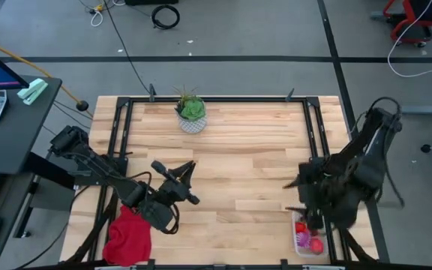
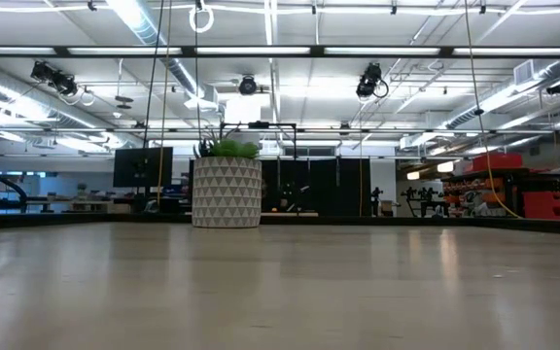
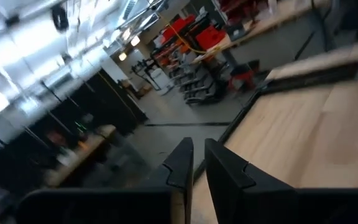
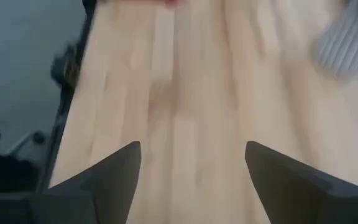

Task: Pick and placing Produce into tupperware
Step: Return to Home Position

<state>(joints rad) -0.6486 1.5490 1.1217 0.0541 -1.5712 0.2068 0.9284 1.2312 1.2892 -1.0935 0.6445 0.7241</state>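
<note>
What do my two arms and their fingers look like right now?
Left arm and right arm are black, jointed, with black cables looped along them. The left gripper has flat, angular dark fingers; the right gripper has the same wedge-shaped fingers. No markings show.

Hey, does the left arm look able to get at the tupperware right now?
Probably not: the tupperware sits across the table, partly under the right arm, which blocks the left gripper.
</note>
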